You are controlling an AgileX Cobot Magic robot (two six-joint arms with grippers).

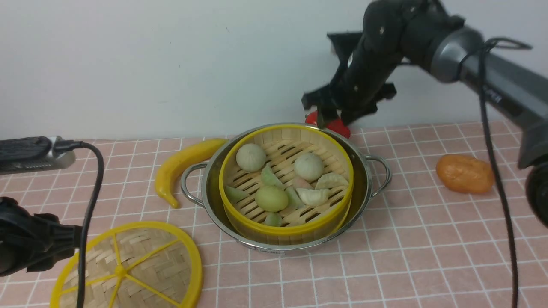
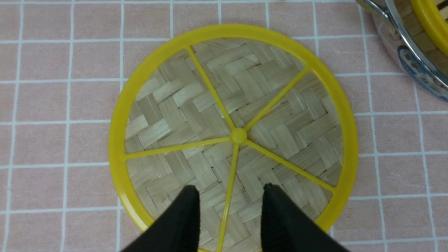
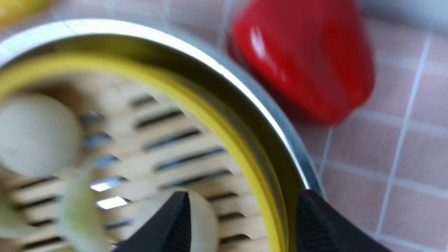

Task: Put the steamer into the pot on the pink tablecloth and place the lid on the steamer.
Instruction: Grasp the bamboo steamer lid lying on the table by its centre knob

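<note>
The round bamboo steamer with a yellow plastic rim sits inside the wide, shiny stainless-steel pot with two wire loop handles. The pot stands at the middle of the pink tablecloth with a white line grid. Pale toy buns and dumplings lie on the steamer's slatted floor.

The flat woven-bamboo lid with a yellow rim and five yellow spokes lies flat on the cloth at the near-left corner, apart from the pot.

The left gripper is at the near-left corner, pointing down over the lid. Its two black fingers are spread, one on each side of a spoke. Contact with the lid cannot be confirmed.

The right arm reaches in from the right edge, with its wrist bent downward. The right gripper hangs above the far rim of the steamer. Its fingers are spread and grip nothing.

A glossy red toy pepper lies just behind the pot near the far edge. A yellow plastic banana lies left of the pot. An orange rounded toy lies toward the right edge.
</note>
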